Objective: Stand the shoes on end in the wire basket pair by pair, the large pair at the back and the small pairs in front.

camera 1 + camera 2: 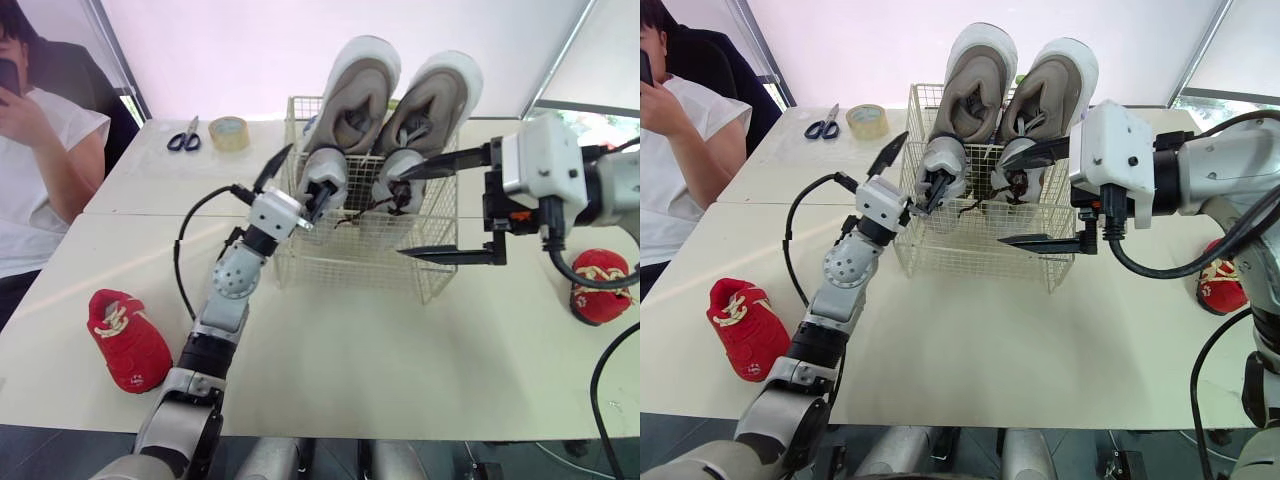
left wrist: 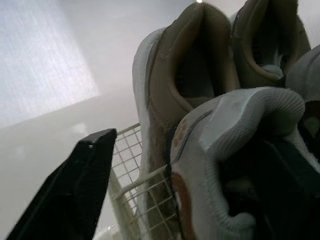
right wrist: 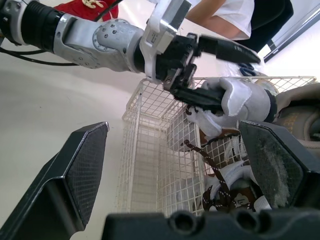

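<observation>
A white wire basket (image 1: 350,252) stands mid-table. Two large beige shoes (image 1: 356,95) (image 1: 436,100) stand on end at its back. In front of them stand two small grey-white shoes (image 1: 327,168) (image 1: 402,166). My left gripper (image 1: 300,178) is open: one finger is inside the left small shoe's opening, the other is outside the basket's left wall. My right gripper (image 1: 403,213) is open at the basket's right front, its upper finger by the right small shoe. A red small shoe (image 1: 128,340) lies front left, another red shoe (image 1: 602,286) lies at the right.
Scissors (image 1: 184,137) and a roll of tape (image 1: 229,132) lie at the back left of the table (image 1: 400,370). A person (image 1: 40,150) sits beyond the left edge. Cables hang by both arms.
</observation>
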Motion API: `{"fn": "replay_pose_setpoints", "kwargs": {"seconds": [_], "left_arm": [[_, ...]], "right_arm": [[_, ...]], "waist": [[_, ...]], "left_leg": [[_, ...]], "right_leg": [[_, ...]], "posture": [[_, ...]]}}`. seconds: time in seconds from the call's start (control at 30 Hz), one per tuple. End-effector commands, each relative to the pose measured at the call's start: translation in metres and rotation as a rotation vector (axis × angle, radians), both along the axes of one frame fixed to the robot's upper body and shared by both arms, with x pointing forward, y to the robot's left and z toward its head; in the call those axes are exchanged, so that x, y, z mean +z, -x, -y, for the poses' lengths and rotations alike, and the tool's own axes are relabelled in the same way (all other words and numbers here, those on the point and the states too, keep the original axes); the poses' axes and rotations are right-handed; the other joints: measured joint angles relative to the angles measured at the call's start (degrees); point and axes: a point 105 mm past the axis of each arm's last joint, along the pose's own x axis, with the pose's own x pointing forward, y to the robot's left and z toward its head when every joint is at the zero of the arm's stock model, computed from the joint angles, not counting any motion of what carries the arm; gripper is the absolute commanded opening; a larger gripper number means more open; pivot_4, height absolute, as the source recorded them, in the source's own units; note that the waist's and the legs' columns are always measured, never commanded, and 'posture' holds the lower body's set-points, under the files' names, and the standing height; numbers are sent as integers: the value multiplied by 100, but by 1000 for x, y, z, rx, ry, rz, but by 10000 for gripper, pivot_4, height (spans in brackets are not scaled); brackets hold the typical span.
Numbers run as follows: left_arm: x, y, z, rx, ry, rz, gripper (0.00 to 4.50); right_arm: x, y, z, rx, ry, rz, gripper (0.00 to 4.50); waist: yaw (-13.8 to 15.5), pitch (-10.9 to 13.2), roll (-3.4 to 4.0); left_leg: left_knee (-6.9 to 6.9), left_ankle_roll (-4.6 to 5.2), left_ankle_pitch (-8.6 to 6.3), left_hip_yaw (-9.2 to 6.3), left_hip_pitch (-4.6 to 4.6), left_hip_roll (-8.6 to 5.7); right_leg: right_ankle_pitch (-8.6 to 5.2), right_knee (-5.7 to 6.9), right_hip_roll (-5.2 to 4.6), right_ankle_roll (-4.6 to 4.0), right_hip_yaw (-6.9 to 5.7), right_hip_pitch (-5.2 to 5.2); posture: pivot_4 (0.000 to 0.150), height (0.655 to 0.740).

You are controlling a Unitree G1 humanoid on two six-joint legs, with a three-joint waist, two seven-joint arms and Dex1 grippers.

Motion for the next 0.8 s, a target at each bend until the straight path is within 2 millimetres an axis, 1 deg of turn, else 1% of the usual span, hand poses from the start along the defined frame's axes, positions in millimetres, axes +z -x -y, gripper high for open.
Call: {"fn": "replay_pose_setpoints", "kwargs": {"seconds": [0.03, 0.3, 0.37, 0.47, 0.57, 0.67, 0.7, 0.77, 0.8], "left_arm": [[7, 4, -23, 36, 19, -31, 40803], [15, 28, -48, 10, 21, -120, 40803], [20, 35, -55, -21, 18, -148, 40803], [28, 43, -58, -118, 3, -237, 40803], [37, 51, -59, -258, -27, -375, 40803], [36, 69, -58, -496, -112, -623, 40803], [38, 75, -59, -560, -131, -675, 40803], [40, 81, -59, -645, -166, -767, 40803], [42, 83, -57, -691, -188, -779, 40803]], "right_arm": [[9, 4, 3, -7, -8, 50, 45000], [5, 1, 3, -9, -23, 45, 45000], [6, -1, 6, -30, -36, 49, 45000], [11, -4, 16, -85, -68, 58, 45000], [20, -6, 34, -177, -119, 75, 45000], [32, -8, 62, -331, -198, 102, 45000], [34, -9, 70, -379, -221, 108, 45000], [32, -13, 89, -491, -264, 104, 45000], [26, -17, 105, -585, -292, 97, 45000]], "waist": [[-4, 0, 0], [-3, 1, 0], [-2, 2, -1], [5, 4, 0], [3, 5, 3], [-1, 8, 1], [-7, 9, 3], [-5, 8, 5], [7, 8, 4]], "left_leg": [[0, 0, 0, 0, -1, 0], [-8, -1, 0, 0, -4, 1], [-8, -1, 0, -1, -4, 1], [-10, -1, 0, -1, -4, 1], [-11, -1, -1, -2, -4, 1], [-15, -1, -1, -4, -4, 3], [-17, -1, -1, -4, -2, 3], [-25, -1, -1, -4, -1, 4], [-27, -1, -1, -3, 1, 4]], "right_leg": [[0, 0, 0, 0, 0, 0], [-1, -2, 2, -1, 1, -9], [-1, -4, 2, -1, 1, -10], [-2, -3, 2, -3, 1, -12], [-7, -3, 4, -12, 1, -18], [-9, -1, 10, -14, 2, -23], [-9, -1, 13, -15, 4, -25], [-11, 3, 14, -18, 7, -30], [-13, 3, 13, -20, 8, -28]], "posture": [[1500, 7400], [1500, 7400], [1500, 7400], [1500, 7400], [1500, 7400], [1500, 7400], [1500, 7400], [1500, 7400], [1500, 7400]]}}
